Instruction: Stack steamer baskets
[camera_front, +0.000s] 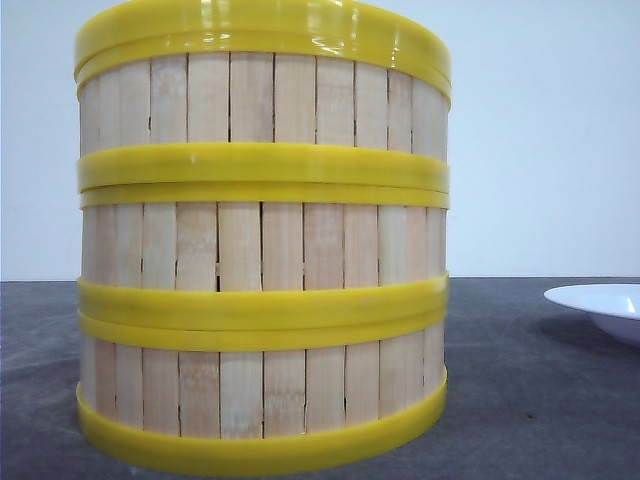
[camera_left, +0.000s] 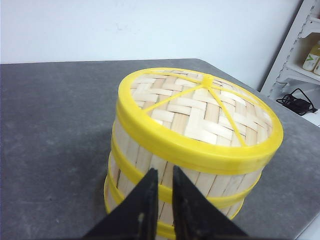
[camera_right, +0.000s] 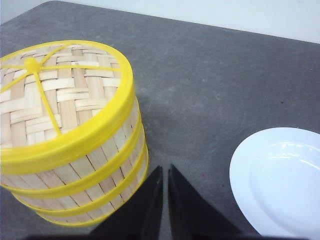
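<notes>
Grey table (camera_front: 540, 400); lid (camera_left: 200, 107) wrist-only.

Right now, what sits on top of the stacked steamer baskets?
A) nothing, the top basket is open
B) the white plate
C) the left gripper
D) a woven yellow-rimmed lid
D: the wrist views show a woven lid with a yellow rim and centre knob capping the three stacked steamer baskets, while the white plate lies apart on the table.

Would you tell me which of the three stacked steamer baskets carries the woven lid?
The top basket does: the woven lid sits directly on its upper rim. The middle basket and bottom basket each carry another basket instead.
</notes>
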